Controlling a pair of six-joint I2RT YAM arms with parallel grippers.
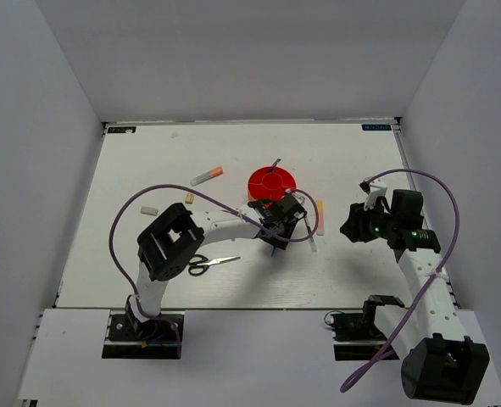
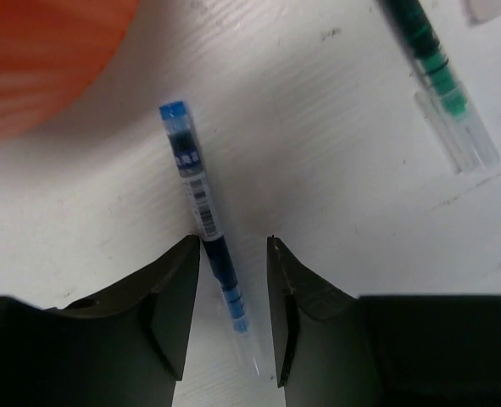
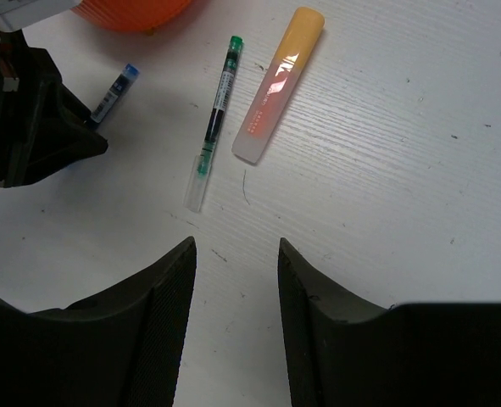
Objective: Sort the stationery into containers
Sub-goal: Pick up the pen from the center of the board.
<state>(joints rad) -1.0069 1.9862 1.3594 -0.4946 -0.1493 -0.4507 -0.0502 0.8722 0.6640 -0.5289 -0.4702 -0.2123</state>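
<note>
The orange-red organizer cup [image 1: 271, 184] stands mid-table with a dark pen sticking out at its back. My left gripper [image 1: 277, 227] is just in front of it, low over the table. In the left wrist view its jaws [image 2: 233, 246] are open and straddle a blue pen [image 2: 191, 170] that lies flat, close to the left finger. A green pen [image 1: 309, 233] and the peach-orange highlighter [image 1: 320, 209] lie to its right. My right gripper [image 1: 345, 227] is open and empty above bare table [image 3: 236, 246], with the green pen [image 3: 214, 110] and highlighter [image 3: 277, 85] ahead of it.
Black-handled scissors [image 1: 209, 264] lie at front left by the left arm. The orange-capped marker [image 1: 206, 175] lies left of the cup. Small erasers [image 1: 188, 198] [image 1: 149, 209] lie further left. White walls enclose the table on three sides.
</note>
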